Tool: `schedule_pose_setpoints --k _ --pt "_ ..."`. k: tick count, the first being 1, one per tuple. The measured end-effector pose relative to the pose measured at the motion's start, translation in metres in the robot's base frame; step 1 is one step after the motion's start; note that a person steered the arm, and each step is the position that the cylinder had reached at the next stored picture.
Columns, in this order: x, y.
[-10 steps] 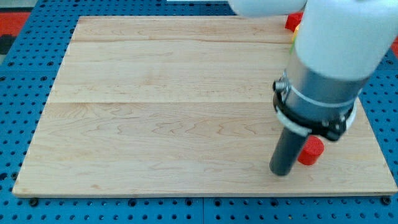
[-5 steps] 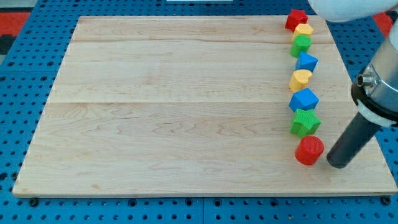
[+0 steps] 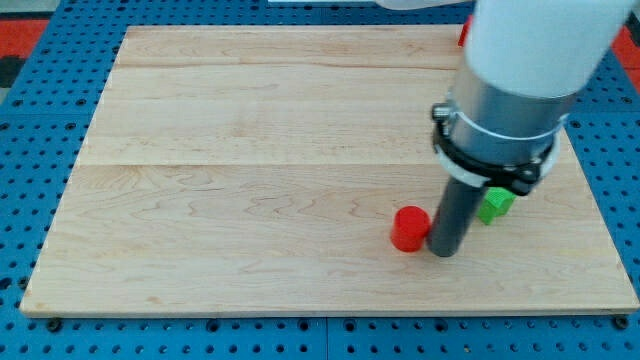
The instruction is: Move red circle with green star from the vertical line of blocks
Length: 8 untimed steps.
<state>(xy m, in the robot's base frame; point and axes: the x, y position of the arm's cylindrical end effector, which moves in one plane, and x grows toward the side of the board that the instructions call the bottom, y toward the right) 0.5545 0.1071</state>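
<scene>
Wood grain runs across the pale board (image 3: 250, 170), which sits on a blue pegboard bench (image 3: 30, 150). Standing here, I see the arm's big white and grey body (image 3: 520, 90) covering most of the three o'clock side of the board, so the column of blocks behind it is almost entirely hidden. Only a sliver of a red block (image 3: 464, 30) peeks out at about one o'clock, right against the arm's white housing; its shape cannot be made out. The dark rod comes straight down, and my tip (image 3: 442, 250) rests on the wood at roughly five o'clock on the board. The red circle (image 3: 410, 229) stands just at the tip's nine o'clock, touching or very nearly touching the rod. The green star (image 3: 495, 205) lies at the rod's two o'clock, close beside it and partly tucked under the arm's black collar. So the rod stands between the two blocks, the red one toward the board's middle. No jaws exist on this arm, only the bare rod, and it grips nothing.
</scene>
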Motion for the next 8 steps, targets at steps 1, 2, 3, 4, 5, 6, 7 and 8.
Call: schedule_pose_setpoints --k 1,2,3,4,5,6,7,8 --pt "-0.004 -0.028" --pt "-0.012 -0.053" --pt "-0.009 -0.049" --pt "0.014 -0.005" --pt "0.019 0.031" --pt "0.018 0.062" --pt "0.008 0.090" --pt "-0.012 0.103"
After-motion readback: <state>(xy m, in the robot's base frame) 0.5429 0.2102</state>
